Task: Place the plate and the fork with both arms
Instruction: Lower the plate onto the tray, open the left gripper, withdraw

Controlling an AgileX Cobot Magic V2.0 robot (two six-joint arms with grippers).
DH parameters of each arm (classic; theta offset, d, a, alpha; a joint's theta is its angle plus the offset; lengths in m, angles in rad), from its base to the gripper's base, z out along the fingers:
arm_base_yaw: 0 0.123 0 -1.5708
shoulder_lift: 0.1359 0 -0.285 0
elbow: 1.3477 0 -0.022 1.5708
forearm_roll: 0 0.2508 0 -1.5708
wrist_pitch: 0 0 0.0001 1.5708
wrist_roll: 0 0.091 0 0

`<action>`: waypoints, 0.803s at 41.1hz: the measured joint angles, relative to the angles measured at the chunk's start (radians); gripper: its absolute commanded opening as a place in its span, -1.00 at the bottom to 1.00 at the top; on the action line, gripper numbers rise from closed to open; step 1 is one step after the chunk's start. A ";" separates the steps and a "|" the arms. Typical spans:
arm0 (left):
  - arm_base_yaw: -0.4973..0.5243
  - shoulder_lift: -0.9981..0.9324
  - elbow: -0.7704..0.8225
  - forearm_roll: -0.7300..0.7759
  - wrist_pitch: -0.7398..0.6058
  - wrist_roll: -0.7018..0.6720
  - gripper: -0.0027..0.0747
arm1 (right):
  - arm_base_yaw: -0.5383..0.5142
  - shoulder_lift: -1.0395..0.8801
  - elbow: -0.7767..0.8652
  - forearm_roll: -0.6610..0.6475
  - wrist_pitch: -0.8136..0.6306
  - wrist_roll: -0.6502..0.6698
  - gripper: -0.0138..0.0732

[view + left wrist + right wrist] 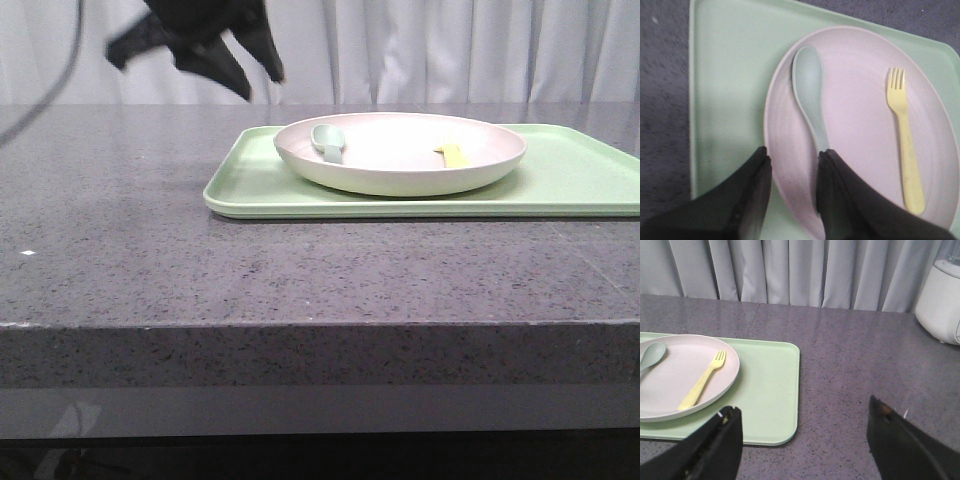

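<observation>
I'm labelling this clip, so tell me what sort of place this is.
Probably a lab or demo table-setting bench rather than a home. A speckled grey stone counter stands before a plain pale curtain, bearing one green tray with a plate, and a white appliance at one side.

Backdrop: pleated pale-grey curtain (790, 270)
Surface: speckled dark-grey stone tabletop (150, 260)
Corner: white rounded appliance (940, 302)
</observation>
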 measured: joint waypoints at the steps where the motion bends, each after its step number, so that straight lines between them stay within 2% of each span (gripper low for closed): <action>1: 0.000 -0.024 0.000 0.030 0.015 0.011 -0.30 | 0.000 0.000 0.000 0.000 0.000 0.000 0.56; 6: 0.002 -0.133 0.000 0.159 0.127 0.118 -0.30 | 0.000 0.000 0.000 0.000 0.000 0.000 0.56; 13: 0.002 -0.316 0.017 0.180 0.263 0.329 -0.30 | 0.000 0.000 0.000 0.000 0.000 0.000 0.56; 26: 0.002 -0.695 0.326 0.059 0.205 0.512 -0.30 | 0.000 0.000 0.000 0.000 0.000 0.000 0.56; 33: 0.002 -0.842 0.491 0.015 0.191 0.539 -0.30 | 0.000 0.000 0.000 0.000 0.000 0.000 0.56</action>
